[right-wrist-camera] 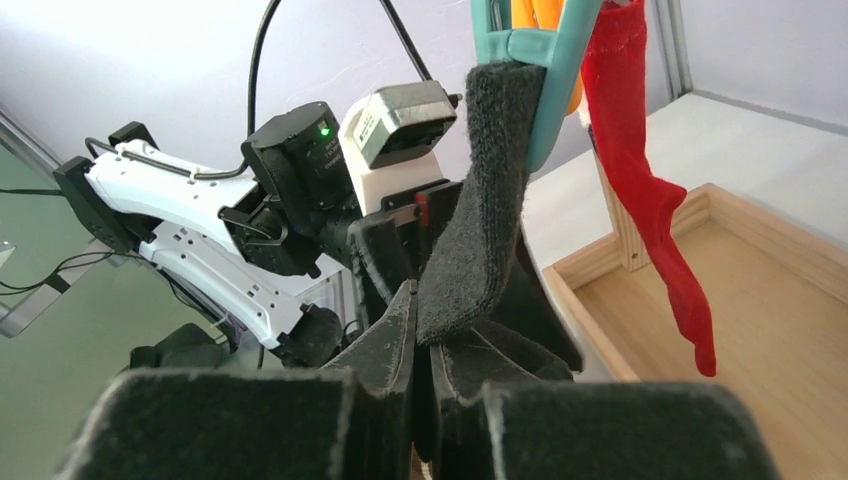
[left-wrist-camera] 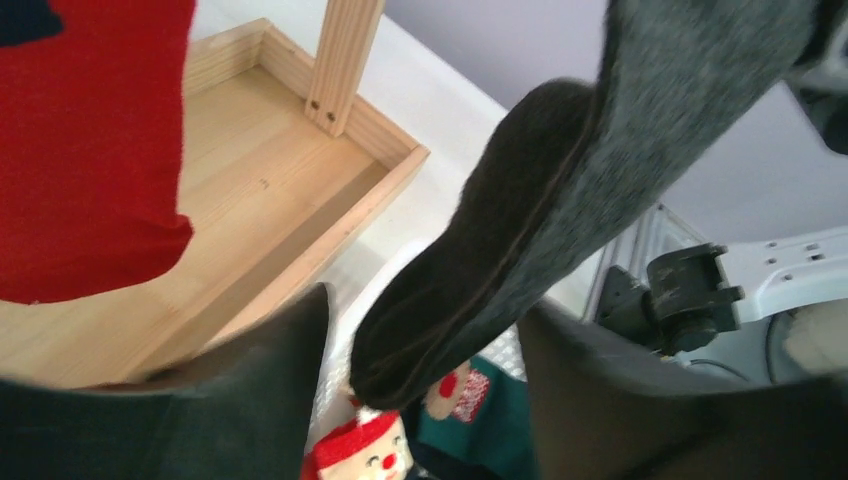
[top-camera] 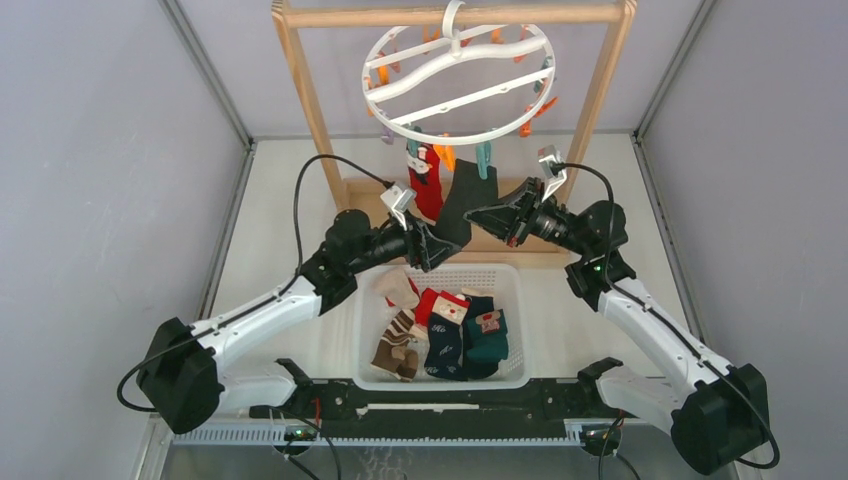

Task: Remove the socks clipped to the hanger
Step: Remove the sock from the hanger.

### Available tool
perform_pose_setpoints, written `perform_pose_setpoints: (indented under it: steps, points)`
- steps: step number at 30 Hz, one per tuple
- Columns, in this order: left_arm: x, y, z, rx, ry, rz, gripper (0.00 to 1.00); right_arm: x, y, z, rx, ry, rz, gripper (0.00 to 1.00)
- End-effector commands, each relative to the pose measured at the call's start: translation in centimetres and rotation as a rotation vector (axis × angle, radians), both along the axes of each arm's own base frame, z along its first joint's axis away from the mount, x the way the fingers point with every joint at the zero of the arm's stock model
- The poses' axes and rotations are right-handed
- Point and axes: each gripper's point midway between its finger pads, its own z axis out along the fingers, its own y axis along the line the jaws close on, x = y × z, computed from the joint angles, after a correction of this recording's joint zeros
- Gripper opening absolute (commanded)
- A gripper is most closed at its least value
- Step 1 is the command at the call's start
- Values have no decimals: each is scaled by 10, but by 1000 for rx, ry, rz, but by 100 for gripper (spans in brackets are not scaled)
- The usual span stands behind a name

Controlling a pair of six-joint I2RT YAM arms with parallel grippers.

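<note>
Sock (top-camera: 460, 195), black, hangs clipped; right pincer (top-camera: 479, 214) pinches it, left pincer (top-camera: 440, 250) spread around its toe.

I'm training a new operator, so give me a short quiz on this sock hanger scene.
1. True or false: the left gripper is shut on the red sock.
2. Which clip holds the black sock? A teal, B purple, C orange.
3. How many socks hang from the hanger?
Key: 1 false, it is open around the black sock's toe; 2 A, the teal clip; 3 two.
</note>
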Motion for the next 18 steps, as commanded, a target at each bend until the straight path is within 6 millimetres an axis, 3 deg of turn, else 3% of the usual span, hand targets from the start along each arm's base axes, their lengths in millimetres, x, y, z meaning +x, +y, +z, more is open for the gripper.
perform_pose_setpoints:
  steps: [1,4,7,13,18]
  points:
    - [-6,-10,68,-147,-148,-56,57,-4,2,23,26,-63,1,10]
    - [-13,-9,74,-148,-151,-79,20,-3,1,18,7,-54,-20,10]
    - [-18,-7,77,-149,-150,-87,12,-2,0,15,-9,-49,-36,13]
    - [-23,0,74,-95,-116,-85,11,6,-26,13,-74,-71,-207,47]
    - [-27,3,79,-87,-115,-93,13,11,-47,29,-132,-150,-338,54]
